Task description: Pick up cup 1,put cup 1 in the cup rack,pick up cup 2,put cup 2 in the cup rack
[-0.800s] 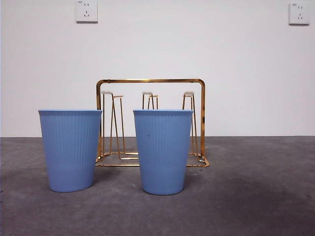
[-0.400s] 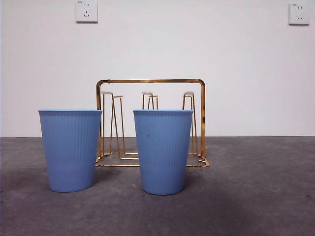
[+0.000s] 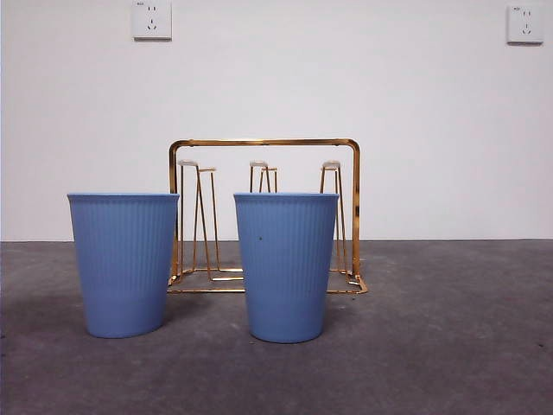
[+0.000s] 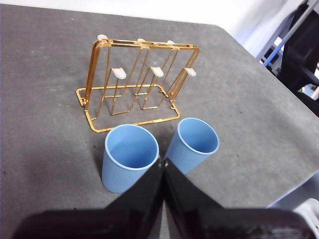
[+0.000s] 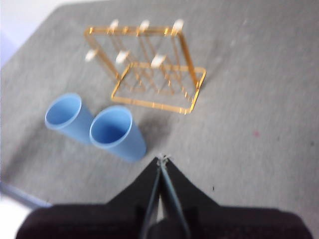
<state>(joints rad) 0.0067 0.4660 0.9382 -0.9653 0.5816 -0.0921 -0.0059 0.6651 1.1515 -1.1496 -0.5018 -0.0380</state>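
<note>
Standing upright just in front of the cup rack, cup 1 (speck on wall) and cup 2 are seen side by side, apart, untouched. Left gripper and right gripper are held high w/ jaws pressed together. Risk: the wrong, identical cup could be grabbed, or its neighbour knocked over.

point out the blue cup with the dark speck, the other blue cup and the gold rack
speck cup [image 3: 286, 277], front view, middle of its ribbed wall
plain cup [image 3: 124, 268], front view, middle of its wall
gold rack [image 3: 263, 142], front view, top bar of its frame
</note>
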